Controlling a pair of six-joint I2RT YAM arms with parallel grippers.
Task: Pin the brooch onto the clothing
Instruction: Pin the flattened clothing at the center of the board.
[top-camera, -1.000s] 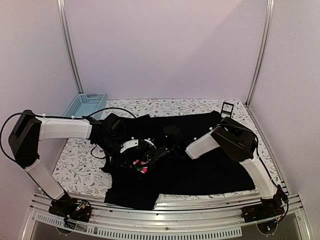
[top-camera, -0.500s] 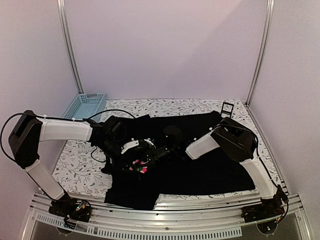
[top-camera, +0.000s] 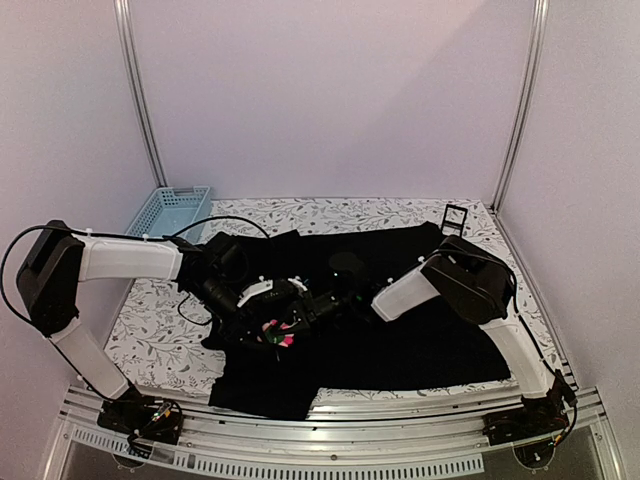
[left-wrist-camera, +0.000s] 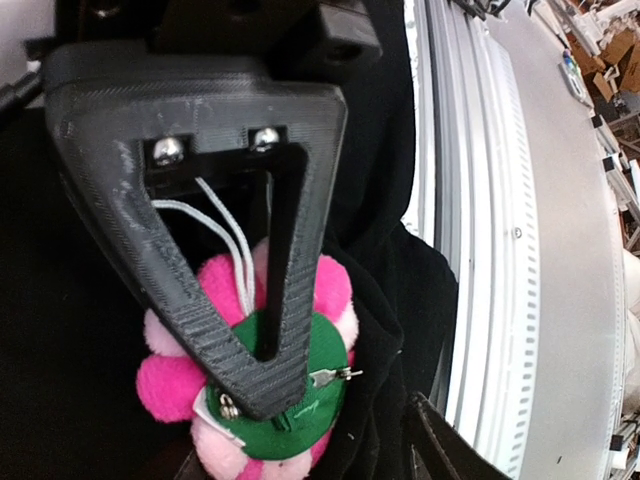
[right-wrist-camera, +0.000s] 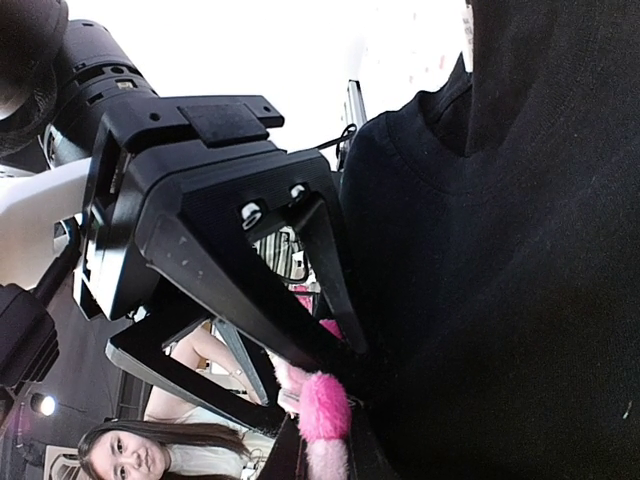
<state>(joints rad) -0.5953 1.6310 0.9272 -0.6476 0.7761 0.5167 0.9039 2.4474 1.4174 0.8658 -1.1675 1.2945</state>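
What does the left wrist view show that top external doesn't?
Left wrist only: the brooch's metal clasp, partly behind one finger.
Top external only: the left arm, the right arm, the blue basket, the small black stand, the patterned table and the full spread of the clothing.
Both: the brooch's pink petals and green backing against the black clothing at the left gripper, close to the front rail.
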